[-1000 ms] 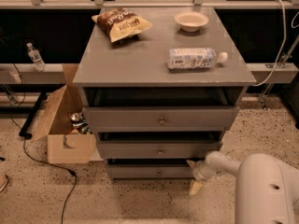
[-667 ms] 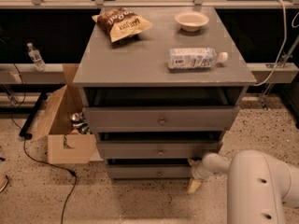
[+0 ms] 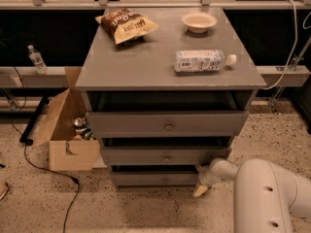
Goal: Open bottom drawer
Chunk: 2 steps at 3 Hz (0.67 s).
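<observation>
The grey cabinet has three drawers, all standing slightly out. The bottom drawer is the lowest and narrowest grey front, with a small round knob. My gripper is at the right end of that front, close above the floor and right of the knob. My white arm reaches in from the lower right.
The top drawer and middle drawer sit above. On the cabinet lie a chip bag, a bowl and a water bottle. An open cardboard box and a black cable are on the floor at left.
My arm has come further into view at the lower right. The gripper stays at the right end of the bottom drawer. The drawers look unchanged.
</observation>
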Motion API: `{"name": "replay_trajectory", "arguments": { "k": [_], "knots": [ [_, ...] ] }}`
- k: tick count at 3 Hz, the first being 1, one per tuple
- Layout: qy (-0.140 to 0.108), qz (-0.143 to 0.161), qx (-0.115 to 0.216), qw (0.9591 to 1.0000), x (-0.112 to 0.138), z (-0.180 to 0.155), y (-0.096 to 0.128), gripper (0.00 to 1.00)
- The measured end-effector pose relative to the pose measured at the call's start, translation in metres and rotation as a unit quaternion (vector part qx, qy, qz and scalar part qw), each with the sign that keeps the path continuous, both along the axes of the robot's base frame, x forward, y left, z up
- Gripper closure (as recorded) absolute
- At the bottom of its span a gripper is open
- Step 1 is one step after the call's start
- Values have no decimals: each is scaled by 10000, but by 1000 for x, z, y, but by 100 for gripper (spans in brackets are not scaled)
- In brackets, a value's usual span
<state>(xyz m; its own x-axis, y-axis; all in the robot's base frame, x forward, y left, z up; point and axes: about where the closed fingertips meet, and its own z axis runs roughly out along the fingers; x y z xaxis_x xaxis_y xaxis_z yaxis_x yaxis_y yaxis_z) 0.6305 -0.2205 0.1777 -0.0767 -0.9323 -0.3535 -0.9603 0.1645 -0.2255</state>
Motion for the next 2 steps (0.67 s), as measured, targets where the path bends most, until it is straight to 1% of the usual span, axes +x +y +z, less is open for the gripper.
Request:
{"name": "replay_trajectory", "arguments": {
  "k": [1, 2],
  "knots": [
    [97, 94, 201, 9997, -6, -10, 8, 23],
    [50, 137, 386, 9991, -24, -10, 13, 47]
  ]
}}
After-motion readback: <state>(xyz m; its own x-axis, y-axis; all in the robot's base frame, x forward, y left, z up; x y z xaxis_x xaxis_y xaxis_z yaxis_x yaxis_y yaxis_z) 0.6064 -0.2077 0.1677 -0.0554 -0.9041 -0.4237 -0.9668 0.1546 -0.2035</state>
